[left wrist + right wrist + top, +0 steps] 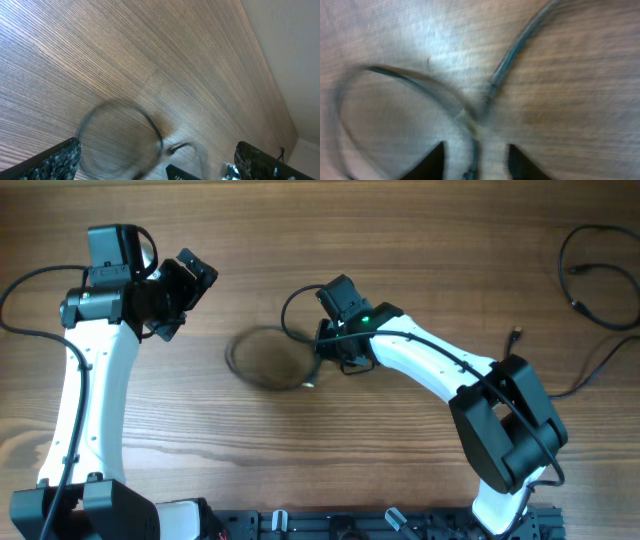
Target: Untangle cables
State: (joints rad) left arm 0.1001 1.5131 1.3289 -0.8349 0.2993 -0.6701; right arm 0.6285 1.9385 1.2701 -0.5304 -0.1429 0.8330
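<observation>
A thin black cable lies as a blurred loop [233, 356] on the wooden table, with a smaller loop [290, 308] rising behind it. My right gripper [330, 352] hovers at the loop's right edge. In the right wrist view its jaws [476, 162] stand partly apart, one cable strand [472, 159] running between them with a gap on each side. My left gripper [190, 302] is open, up and to the left of the loop, holding nothing. In the left wrist view the same loop [156, 131] lies ahead between its fingers [55, 160].
More thin black cables [600, 275] lie spread at the far right, and one cord with a plug end [516, 334] trails off the right edge. A black rail [380, 525] runs along the table's front edge. The arm bases stand at the front left and front right.
</observation>
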